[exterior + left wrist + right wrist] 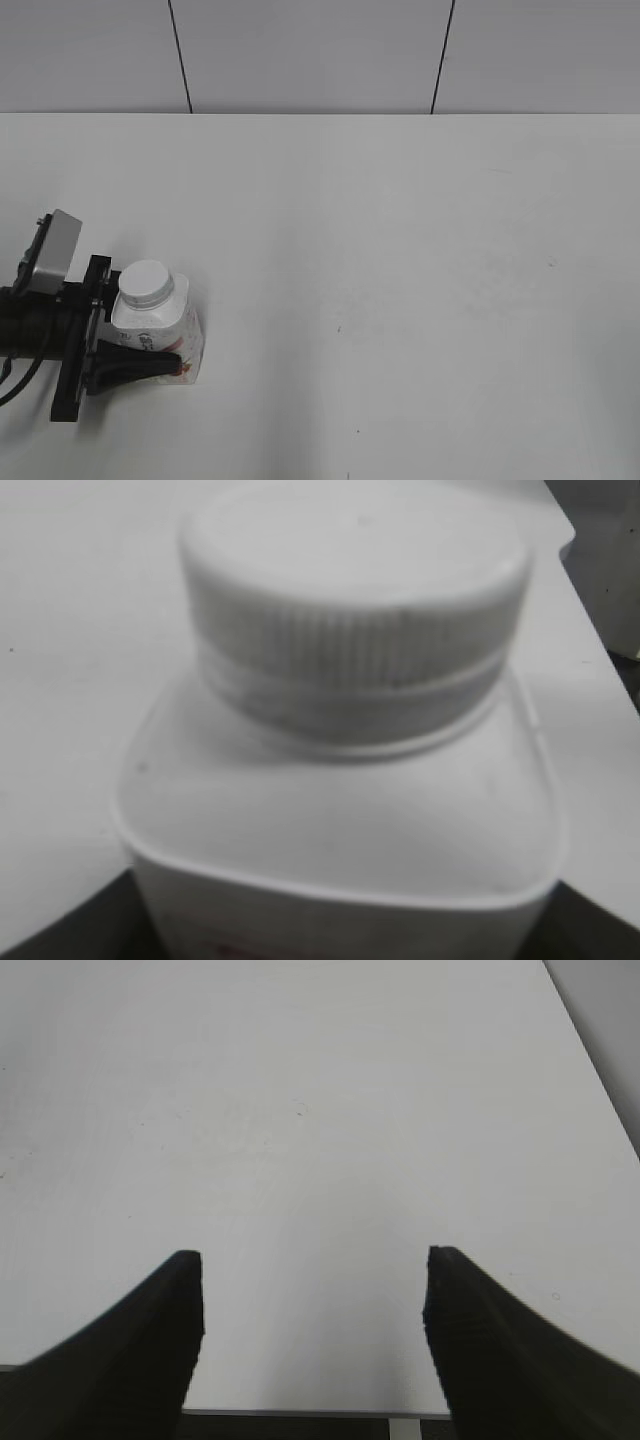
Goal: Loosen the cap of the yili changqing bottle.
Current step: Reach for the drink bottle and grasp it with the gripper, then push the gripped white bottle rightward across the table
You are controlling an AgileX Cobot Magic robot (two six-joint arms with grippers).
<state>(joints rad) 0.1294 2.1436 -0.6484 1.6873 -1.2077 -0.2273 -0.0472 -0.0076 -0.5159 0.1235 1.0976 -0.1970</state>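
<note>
A white tabletop (400, 250) under a grey panelled wall (300, 50); the bottle (160, 335) stands upright near the tabletop's left edge in the exterior view, its cap (146, 282) on the neck, a red-printed label on its lower side; the left claw (150, 345) reaches in from the left at bottle height, one black finger (140, 365) lying along the front of the bottle's body, the claw's frame just behind the bottle; the fingers flank the body below the cap, but whether they press on it or merely bracket it cannot be told; in the left wrist view the ribbed cap (355, 590) and sloped white shoulders (340, 820) fill the picture, blurred by closeness, dark finger edges showing at the bottom corners; the right claw (315, 1330) hangs released over bare tabletop (300, 1110), its two black fingers (150, 1350) well apart with nothing between them; it does not appear in the exterior view.
</note>
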